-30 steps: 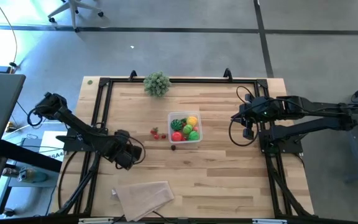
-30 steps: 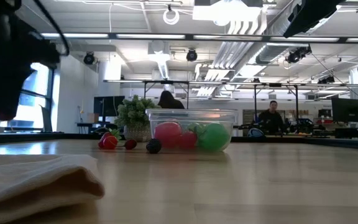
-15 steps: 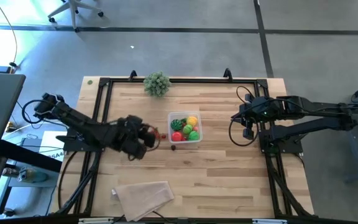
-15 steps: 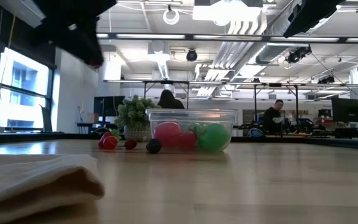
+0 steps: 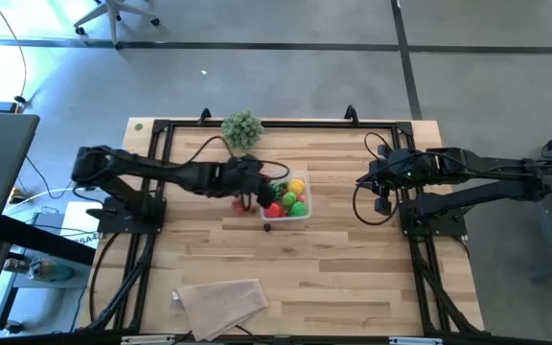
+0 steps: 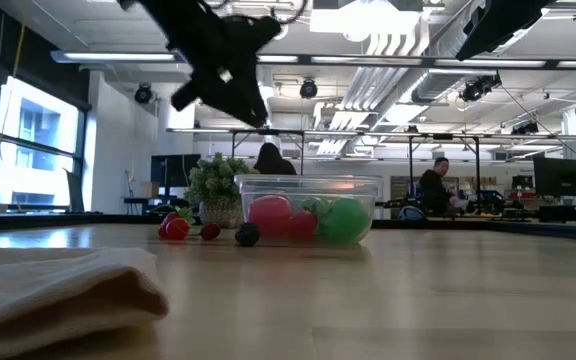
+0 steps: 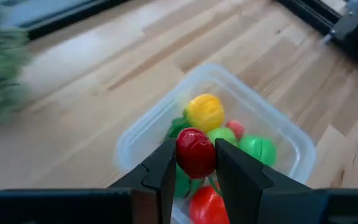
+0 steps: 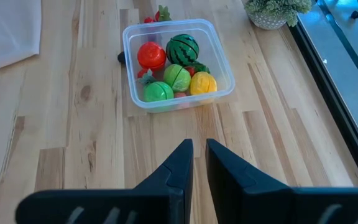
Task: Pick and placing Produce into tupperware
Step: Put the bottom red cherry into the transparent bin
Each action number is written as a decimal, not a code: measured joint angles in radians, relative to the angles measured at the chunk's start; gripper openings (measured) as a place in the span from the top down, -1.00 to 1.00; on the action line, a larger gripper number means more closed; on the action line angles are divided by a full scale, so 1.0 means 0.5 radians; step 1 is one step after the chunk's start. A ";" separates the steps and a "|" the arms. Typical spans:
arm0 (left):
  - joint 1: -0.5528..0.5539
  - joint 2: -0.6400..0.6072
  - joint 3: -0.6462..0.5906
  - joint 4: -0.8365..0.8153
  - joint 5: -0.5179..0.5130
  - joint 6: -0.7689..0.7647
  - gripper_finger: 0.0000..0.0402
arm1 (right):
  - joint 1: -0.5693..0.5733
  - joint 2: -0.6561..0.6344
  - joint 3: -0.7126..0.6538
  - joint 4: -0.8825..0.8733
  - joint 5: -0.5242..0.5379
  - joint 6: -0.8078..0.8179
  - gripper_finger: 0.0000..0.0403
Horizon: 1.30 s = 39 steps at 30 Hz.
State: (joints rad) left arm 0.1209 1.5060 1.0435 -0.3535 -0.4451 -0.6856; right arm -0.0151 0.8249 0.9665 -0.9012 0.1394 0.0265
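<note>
Clear glossy plastic tupperware [image 8: 178, 65]; matt wood table [image 8: 92, 174].

Clear tupperware [image 8: 224, 70] mid-table, w/ red, green, yellow produce [image 8: 176, 76]; few red pcs [image 6: 176, 227] beside it.

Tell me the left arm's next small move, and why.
Probably ease forward until centred over the clear plastic rectangular container, then open. The left gripper holds a small red round toy fruit in its jaws above the container's near rim, not yet over the middle.
</note>
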 joint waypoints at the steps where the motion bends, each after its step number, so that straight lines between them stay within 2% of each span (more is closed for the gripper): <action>1: 0.024 0.051 0.001 0.056 0.053 0.012 0.52 | 0.000 0.001 0.000 0.000 0.000 0.000 0.83; 6: 0.134 0.262 0.000 0.187 0.210 0.024 0.52 | 0.000 0.000 0.000 -0.001 0.000 0.000 0.83; 15: 0.233 0.459 0.089 0.237 0.285 0.107 0.52 | 0.000 0.001 0.001 0.000 0.000 0.000 0.83; 39: 0.244 0.493 0.085 0.211 0.336 0.052 0.52 | 0.000 0.001 0.000 0.000 0.000 0.000 0.83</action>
State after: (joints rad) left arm 0.2428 1.7527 1.0863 -0.2479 -0.2771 -0.6595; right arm -0.0151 0.8253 0.9665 -0.9012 0.1394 0.0265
